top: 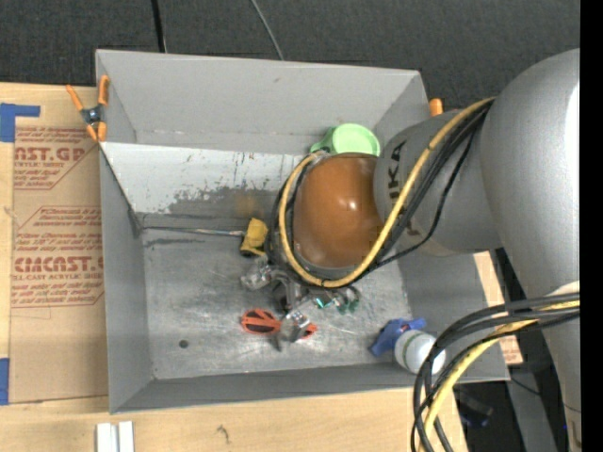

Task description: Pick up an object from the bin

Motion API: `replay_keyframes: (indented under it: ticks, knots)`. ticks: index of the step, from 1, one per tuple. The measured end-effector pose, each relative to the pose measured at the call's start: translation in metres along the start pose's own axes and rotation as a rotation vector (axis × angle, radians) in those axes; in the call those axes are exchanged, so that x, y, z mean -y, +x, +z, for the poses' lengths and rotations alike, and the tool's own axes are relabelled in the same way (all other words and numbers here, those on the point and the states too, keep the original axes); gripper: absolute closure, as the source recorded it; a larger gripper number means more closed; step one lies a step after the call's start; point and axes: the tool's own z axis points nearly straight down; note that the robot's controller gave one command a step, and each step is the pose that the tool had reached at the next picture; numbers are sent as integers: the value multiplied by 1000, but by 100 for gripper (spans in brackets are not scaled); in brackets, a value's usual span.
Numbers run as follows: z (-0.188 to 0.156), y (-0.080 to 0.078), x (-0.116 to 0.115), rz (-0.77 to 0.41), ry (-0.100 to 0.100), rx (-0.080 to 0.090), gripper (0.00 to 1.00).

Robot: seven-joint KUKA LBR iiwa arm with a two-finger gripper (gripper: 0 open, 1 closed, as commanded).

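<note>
Gripper (pixel 287 304) sat low mid-frame just beside a small orange-red thing (pixel 257 322) on the bin (pixel 188 290) floor, claw state unreadable; it likely needed centring on that, clear of the yellow-handled tool (pixel 252 236), before closing.

You're looking at a fat, smooth silver-grey arm (pixel 528 158) with black lettering (pixel 395 172) just right of its glossy orange-brown dome cover (pixel 334 210). Black and yellow cables (pixel 407 205) loop round that cover's rim, and the gripper (pixel 287 301) just below it is dark metal
</note>
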Motion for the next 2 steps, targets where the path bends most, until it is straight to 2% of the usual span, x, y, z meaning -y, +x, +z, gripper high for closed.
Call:
replay_keyframes:
  ticks: [1, 2]
  knots:
    - [-1, 3, 0, 0, -2, -15, 100]
    - [0, 0, 0, 0, 0, 0, 0]
